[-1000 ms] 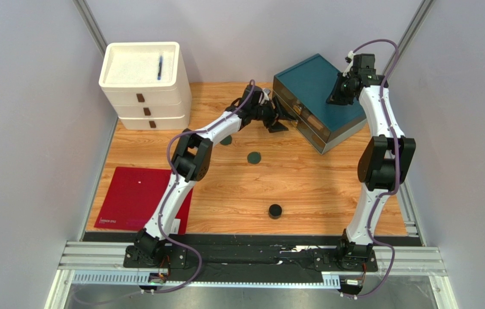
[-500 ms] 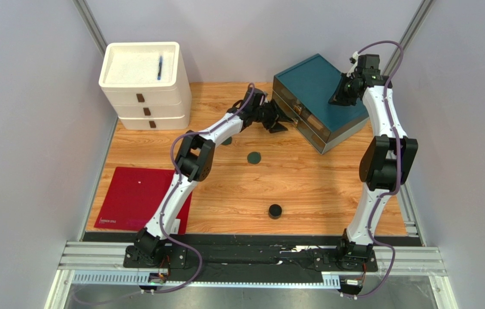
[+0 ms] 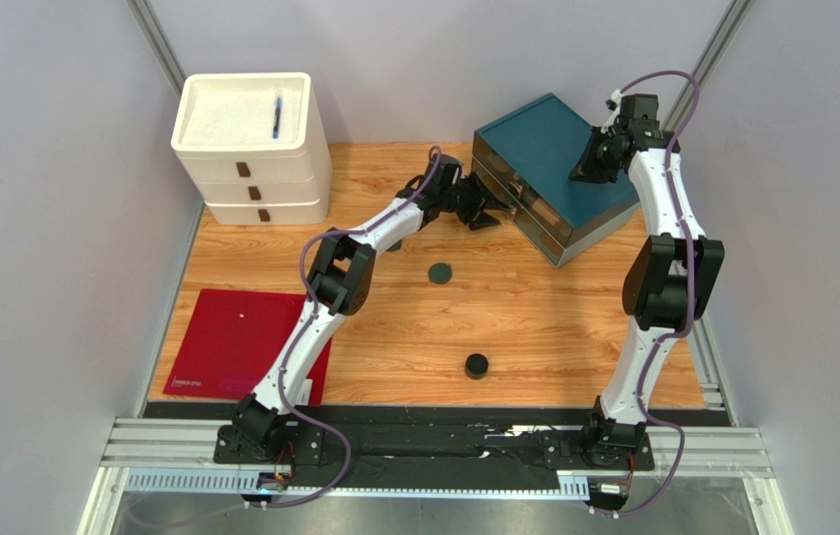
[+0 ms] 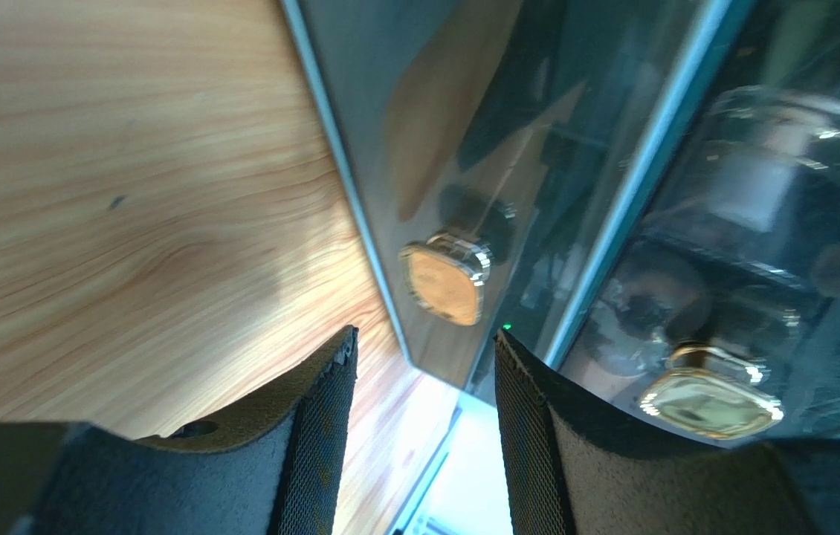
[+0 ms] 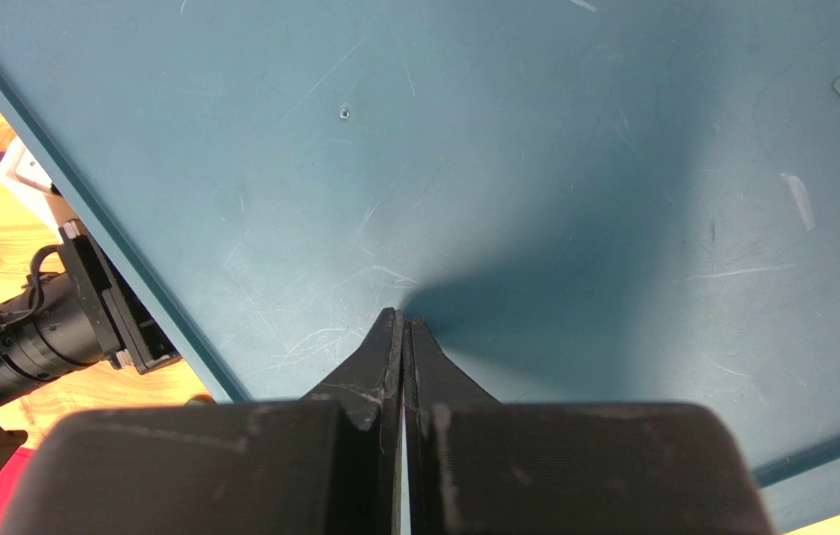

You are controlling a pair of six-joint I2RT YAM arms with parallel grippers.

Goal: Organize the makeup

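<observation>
left gripper [image 4: 422,346], jaws apart and empty, has gold drawer knob [image 4: 445,279] of teal metal cabinet [image 3: 536,145] dead ahead; right gripper [image 5: 403,323] pinched shut.

My overhead camera sits above and behind the arm bases [image 3: 268,433], looking down over the whole tabletop [image 3: 525,312] from far off. The left wrist camera peers past the left end effector [image 4: 425,357] at the drawer fronts of the teal cabinet [image 4: 436,100] — very close, wood grain to one side. The right wrist camera looks down at a slant past the right end effector [image 5: 403,323] onto that cabinet's lid, also close. All three views share the cabinet; the right wrist one also catches the left arm [image 5: 45,329].
</observation>
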